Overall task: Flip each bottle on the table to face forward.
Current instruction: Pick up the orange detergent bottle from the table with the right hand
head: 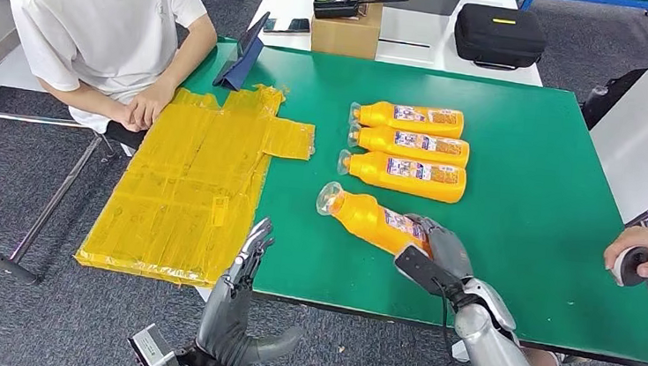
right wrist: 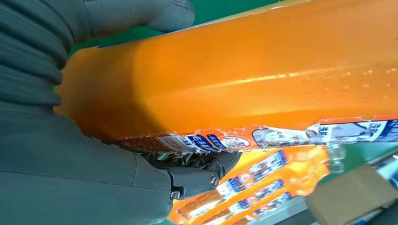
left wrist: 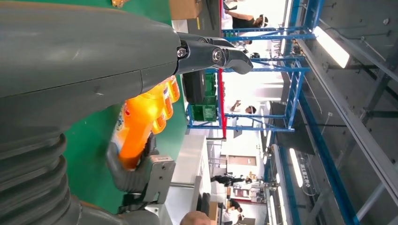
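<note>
Flipping is under way: your right hand [head: 440, 251] clamps the base of the fourth bottle [head: 373, 220], lying tilted just at 7 o'clock of the three-bottle row [head: 408, 142]. Your left hand [head: 237, 304] hovers empty, fingers apart, off the table's [head: 543, 167] near edge. Next, I judge, roll it label-up and align it.

Head high; wrists close, perhaps sideways.
</note>
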`<move>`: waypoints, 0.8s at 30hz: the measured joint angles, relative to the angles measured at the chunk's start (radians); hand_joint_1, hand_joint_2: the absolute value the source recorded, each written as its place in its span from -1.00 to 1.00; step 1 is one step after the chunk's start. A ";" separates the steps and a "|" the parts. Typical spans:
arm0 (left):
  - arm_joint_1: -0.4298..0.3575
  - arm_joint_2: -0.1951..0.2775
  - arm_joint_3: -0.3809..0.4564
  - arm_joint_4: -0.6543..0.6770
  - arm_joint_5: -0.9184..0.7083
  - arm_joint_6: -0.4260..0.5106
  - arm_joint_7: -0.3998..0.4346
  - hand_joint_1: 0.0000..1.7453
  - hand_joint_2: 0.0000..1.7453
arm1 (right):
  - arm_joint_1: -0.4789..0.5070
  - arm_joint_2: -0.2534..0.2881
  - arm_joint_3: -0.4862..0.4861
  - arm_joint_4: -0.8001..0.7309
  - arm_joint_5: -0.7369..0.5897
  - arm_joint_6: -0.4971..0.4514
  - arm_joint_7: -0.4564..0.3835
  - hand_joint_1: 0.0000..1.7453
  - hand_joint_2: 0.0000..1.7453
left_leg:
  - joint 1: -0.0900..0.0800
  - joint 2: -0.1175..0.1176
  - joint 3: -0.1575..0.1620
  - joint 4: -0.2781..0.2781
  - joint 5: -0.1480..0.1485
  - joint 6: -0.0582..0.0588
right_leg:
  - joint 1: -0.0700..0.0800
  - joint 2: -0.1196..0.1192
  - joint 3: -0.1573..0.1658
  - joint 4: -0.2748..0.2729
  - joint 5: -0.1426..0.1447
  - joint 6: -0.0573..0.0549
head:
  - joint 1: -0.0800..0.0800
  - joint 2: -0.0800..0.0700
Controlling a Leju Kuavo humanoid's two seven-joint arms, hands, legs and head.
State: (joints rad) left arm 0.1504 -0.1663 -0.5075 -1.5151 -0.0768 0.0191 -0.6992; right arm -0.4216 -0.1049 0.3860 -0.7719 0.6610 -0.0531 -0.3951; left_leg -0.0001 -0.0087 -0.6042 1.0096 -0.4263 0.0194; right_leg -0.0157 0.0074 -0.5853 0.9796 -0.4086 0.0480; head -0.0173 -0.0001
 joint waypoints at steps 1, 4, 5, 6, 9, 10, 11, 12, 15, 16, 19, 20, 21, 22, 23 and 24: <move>0.000 0.001 -0.001 -0.001 0.000 0.000 0.000 -1.00 1.00 | 0.013 0.003 -0.004 -0.017 -0.008 -0.003 -0.002 1.00 1.00 | 0.000 0.000 0.000 0.000 0.000 0.000 | 0.000 0.000 0.000 0.000 0.000 0.000 | 0.000 0.000; 0.000 0.003 -0.003 -0.002 0.002 0.000 0.001 -1.00 1.00 | 0.050 0.016 -0.025 -0.066 -0.052 -0.022 -0.011 1.00 1.00 | 0.000 0.000 -0.001 0.000 0.000 0.000 | 0.000 0.000 -0.001 0.000 0.000 0.000 | 0.000 0.000; 0.000 0.005 -0.004 -0.002 0.003 0.000 0.002 -1.00 1.00 | 0.066 0.022 -0.034 -0.086 -0.072 -0.032 -0.023 1.00 1.00 | 0.000 -0.001 -0.002 0.000 0.000 0.000 | -0.001 -0.001 -0.001 0.000 0.000 0.000 | 0.000 0.000; 0.000 0.007 -0.006 -0.002 0.004 0.000 0.004 -1.00 1.00 | 0.085 0.029 -0.045 -0.112 -0.096 -0.043 -0.043 1.00 1.00 | 0.000 -0.001 -0.003 0.000 0.001 0.000 | -0.001 -0.001 -0.002 0.000 0.000 0.000 | 0.000 0.000; 0.001 0.013 -0.010 -0.002 0.000 0.025 0.032 -1.00 1.00 | 0.155 0.059 -0.076 -0.222 -0.176 -0.071 -0.114 1.00 1.00 | -0.001 -0.002 -0.007 0.000 0.001 0.001 | -0.001 -0.001 -0.005 0.000 0.000 0.000 | 0.000 0.000; 0.001 0.014 -0.011 -0.001 -0.006 0.044 0.051 -1.00 1.00 | 0.179 0.071 -0.083 -0.265 -0.199 -0.076 -0.130 1.00 1.00 | -0.001 -0.001 -0.007 0.000 0.001 0.001 | -0.001 -0.001 -0.006 0.000 0.000 0.000 | 0.000 0.000; 0.000 0.015 -0.013 0.002 -0.013 0.066 0.071 -1.00 1.00 | 0.204 0.084 -0.088 -0.313 -0.219 -0.080 -0.139 1.00 1.00 | -0.001 -0.001 -0.008 0.000 0.001 0.000 | -0.001 -0.001 -0.007 0.000 0.000 0.000 | 0.000 0.000; 0.000 0.016 -0.015 0.006 -0.018 0.084 0.090 -1.00 1.00 | 0.227 0.098 -0.091 -0.360 -0.236 -0.083 -0.142 1.00 1.00 | -0.001 -0.001 -0.009 0.000 0.001 0.000 | -0.001 -0.001 -0.007 0.000 0.000 0.000 | 0.000 0.000; 0.000 0.017 -0.023 0.022 -0.018 0.114 0.132 -1.00 1.00 | 0.281 0.142 -0.090 -0.484 -0.277 -0.091 -0.146 1.00 1.00 | 0.000 -0.001 -0.010 0.000 0.001 0.000 | -0.001 -0.001 -0.009 0.000 -0.001 0.000 | 0.000 0.000; -0.001 0.017 -0.026 0.028 -0.015 0.118 0.142 -1.00 1.00 | 0.295 0.156 -0.087 -0.516 -0.286 -0.095 -0.149 1.00 1.00 | 0.000 -0.001 -0.011 0.000 0.001 0.000 | -0.001 -0.001 -0.010 0.000 -0.001 0.000 | 0.000 0.000; -0.004 0.017 -0.032 0.044 -0.004 0.122 0.160 -1.00 1.00 | 0.330 0.192 -0.069 -0.589 -0.293 -0.110 -0.161 1.00 1.00 | 0.000 -0.001 -0.011 0.000 0.001 0.000 | -0.001 -0.001 -0.010 0.000 -0.001 -0.001 | 0.000 0.000; -0.006 0.017 -0.033 0.047 -0.001 0.122 0.162 -1.00 1.00 | 0.338 0.201 -0.063 -0.607 -0.293 -0.114 -0.164 1.00 1.00 | 0.000 -0.001 -0.011 0.000 0.001 0.000 | -0.001 -0.001 -0.010 0.000 -0.001 -0.001 | 0.000 0.000; -0.007 0.017 -0.034 0.050 0.001 0.122 0.164 -1.00 1.00 | 0.344 0.208 -0.059 -0.620 -0.293 -0.117 -0.166 1.00 1.00 | 0.000 -0.001 -0.011 0.000 0.001 0.000 | -0.001 -0.001 -0.010 0.000 -0.001 -0.001 | 0.000 0.000; -0.009 0.017 -0.035 0.053 0.005 0.119 0.166 -1.00 1.00 | 0.348 0.213 -0.056 -0.631 -0.295 -0.120 -0.168 1.00 1.00 | 0.000 -0.001 -0.011 0.000 0.001 0.000 | -0.001 -0.001 -0.010 0.000 -0.001 -0.001 | 0.000 0.000; -0.011 0.017 -0.035 0.055 0.011 0.114 0.169 -1.00 1.00 | 0.351 0.216 -0.053 -0.639 -0.300 -0.122 -0.171 1.00 1.00 | -0.001 -0.001 -0.011 0.000 0.001 0.000 | -0.001 -0.001 -0.010 0.000 -0.001 -0.001 | 0.000 0.000; -0.013 0.017 -0.036 0.057 0.025 0.103 0.174 -1.00 1.00 | 0.354 0.219 -0.051 -0.646 -0.306 -0.124 -0.175 1.00 1.00 | -0.001 -0.001 -0.011 0.000 0.001 0.000 | -0.001 -0.001 -0.010 0.000 -0.001 -0.001 | 0.000 0.000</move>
State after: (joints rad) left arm 0.1377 -0.1492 -0.5434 -1.4581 -0.0516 0.1222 -0.5257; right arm -0.0675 0.1144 0.3354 -1.4177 0.3549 -0.1769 -0.5701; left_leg -0.0009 -0.0100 -0.6153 1.0095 -0.4253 0.0198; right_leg -0.0169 0.0062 -0.5952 0.9799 -0.4094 0.0475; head -0.0170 0.0000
